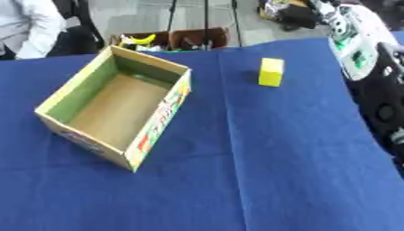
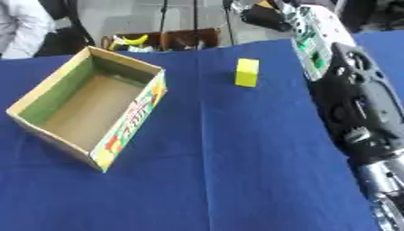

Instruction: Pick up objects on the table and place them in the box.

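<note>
Fingers of my right hand (image 2: pixel 264 13) sit dark at the far edge; spread or curled, cannot tell. Small yellow block (image 2: pixel 246 72) stands just nearer than them, ungrasped; open cardboard box (image 1: pixel 150 63) waits empty well to their left.

Right arm (image 2: pixel 355 113) cut off — its hand in view near the top edge.

Matt cardboard box (image 1: pixel 118 108); blue cloth table cover (image 1: pixel 300 171), creased.
</note>
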Controlling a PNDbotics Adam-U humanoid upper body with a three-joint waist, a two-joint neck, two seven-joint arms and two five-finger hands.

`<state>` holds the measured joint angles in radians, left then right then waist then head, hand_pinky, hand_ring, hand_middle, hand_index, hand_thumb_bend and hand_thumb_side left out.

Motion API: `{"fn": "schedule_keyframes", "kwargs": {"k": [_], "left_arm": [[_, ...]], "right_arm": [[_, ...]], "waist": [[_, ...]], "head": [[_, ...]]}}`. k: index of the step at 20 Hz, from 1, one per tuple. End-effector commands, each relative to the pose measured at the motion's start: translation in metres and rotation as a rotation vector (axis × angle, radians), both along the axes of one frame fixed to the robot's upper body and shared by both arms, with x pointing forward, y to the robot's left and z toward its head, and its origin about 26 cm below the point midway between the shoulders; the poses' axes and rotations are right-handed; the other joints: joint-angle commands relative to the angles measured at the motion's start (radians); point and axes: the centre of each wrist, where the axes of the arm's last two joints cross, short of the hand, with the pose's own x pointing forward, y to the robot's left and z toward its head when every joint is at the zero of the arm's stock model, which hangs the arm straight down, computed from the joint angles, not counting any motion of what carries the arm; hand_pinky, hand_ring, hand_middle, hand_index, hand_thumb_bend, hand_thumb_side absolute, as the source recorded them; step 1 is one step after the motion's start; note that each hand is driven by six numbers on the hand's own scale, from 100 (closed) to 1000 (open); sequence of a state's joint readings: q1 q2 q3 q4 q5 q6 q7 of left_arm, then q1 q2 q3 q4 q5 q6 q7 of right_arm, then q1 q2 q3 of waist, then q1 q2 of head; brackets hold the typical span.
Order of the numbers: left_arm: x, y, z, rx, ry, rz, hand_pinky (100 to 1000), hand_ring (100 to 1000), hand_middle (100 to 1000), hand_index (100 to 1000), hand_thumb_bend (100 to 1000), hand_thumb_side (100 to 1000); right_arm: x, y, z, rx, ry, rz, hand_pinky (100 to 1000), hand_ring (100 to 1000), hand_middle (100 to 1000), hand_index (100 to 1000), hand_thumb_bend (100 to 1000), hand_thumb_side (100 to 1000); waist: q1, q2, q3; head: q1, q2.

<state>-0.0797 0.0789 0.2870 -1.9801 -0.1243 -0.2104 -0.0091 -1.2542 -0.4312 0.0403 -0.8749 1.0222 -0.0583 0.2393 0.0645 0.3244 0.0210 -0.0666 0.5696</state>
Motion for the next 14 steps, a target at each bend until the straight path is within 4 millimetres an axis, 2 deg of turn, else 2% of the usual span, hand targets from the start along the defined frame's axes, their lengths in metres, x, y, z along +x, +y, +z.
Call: {"fn": "schedule_keyframes", "kwargs": {"k": [1, 3, 7, 9, 14], "left_arm": [[-0.002, 0.001, 0.007, 0.025, -0.019, -0.002, 399, 582, 617, 895, 112, 973], [-0.002, 0.001, 0.007, 0.025, -0.019, -0.002, 399, 582, 617, 895, 111, 973], [-0.002, 0.001, 0.007, 0.025, -0.017, -0.005, 399, 582, 617, 895, 110, 974], [-0.002, 0.001, 0.007, 0.025, -0.018, -0.006, 399, 582, 617, 895, 109, 974], [-0.002, 0.000, 0.007, 0.024, -0.016, -0.011, 399, 583, 617, 895, 107, 974]], "right_arm": [[-0.002, -0.012, 0.018, -0.055, 0.024, -0.013, 836, 1000, 870, 929, 437, 1000], [0.000, -0.014, 0.014, -0.084, 0.088, 0.001, 841, 1000, 880, 930, 597, 1000], [0.003, -0.016, 0.007, -0.130, 0.239, 0.034, 868, 1000, 890, 962, 780, 804], [0.004, -0.016, 0.008, -0.139, 0.296, 0.042, 875, 1000, 883, 968, 791, 744], [0.005, -0.015, 0.007, -0.177, 0.385, 0.054, 889, 1000, 908, 980, 714, 695]], "waist": [[-0.003, -0.021, -0.001], [-0.003, -0.021, -0.002], [-0.001, -0.021, -0.001], [0.000, -0.020, -0.001], [0.000, -0.017, -0.001]], "head": [[0.003, -0.007], [0.004, -0.009], [0.004, -0.011], [0.003, -0.012], [0.002, -0.014]]}}
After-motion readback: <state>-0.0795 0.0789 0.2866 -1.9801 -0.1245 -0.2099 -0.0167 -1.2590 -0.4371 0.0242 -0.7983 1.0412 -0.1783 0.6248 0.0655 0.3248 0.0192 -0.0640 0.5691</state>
